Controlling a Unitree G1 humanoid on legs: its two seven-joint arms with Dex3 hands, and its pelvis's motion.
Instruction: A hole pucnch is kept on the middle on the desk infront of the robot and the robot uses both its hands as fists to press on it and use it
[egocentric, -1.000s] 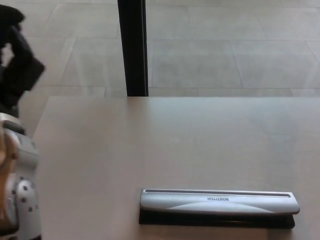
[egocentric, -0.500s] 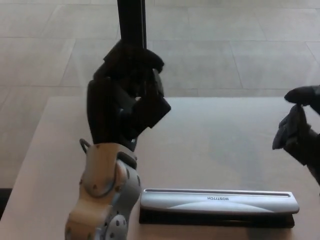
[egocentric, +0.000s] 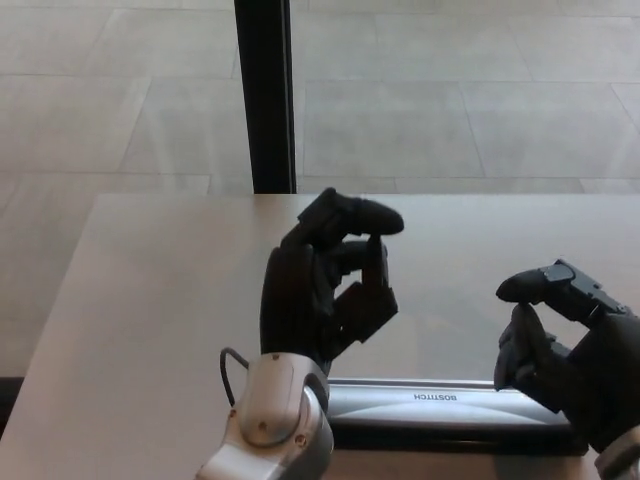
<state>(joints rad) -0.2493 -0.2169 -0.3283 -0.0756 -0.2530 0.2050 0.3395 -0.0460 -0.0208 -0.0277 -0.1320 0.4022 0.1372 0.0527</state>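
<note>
Hole punch (egocentric: 440, 403) lying lengthwise along the near edge of the desk (egocentric: 150, 300), silver lever on top of a black base, "BOSTITCH" lettering reading upside down. Left end hidden behind the left hand's wrist, right end behind the right hand. Both hands raised above it, neither seen to touch it.

Pale, matte desk, bare across its far half. Beyond the far edge, large grey floor tiles and a dark upright post (egocentric: 265, 95) rising past the left-centre of the desk.

Left hand (egocentric: 325, 290) over the punch's left end, fingers curled inward but not closed into a fist, index finger arched over to meet the upright thumb, holding nothing. Right hand (egocentric: 565, 345) at the near right, over the punch's right end, fingers likewise half-curled, index fingertip and thumb tip meeting, empty.
</note>
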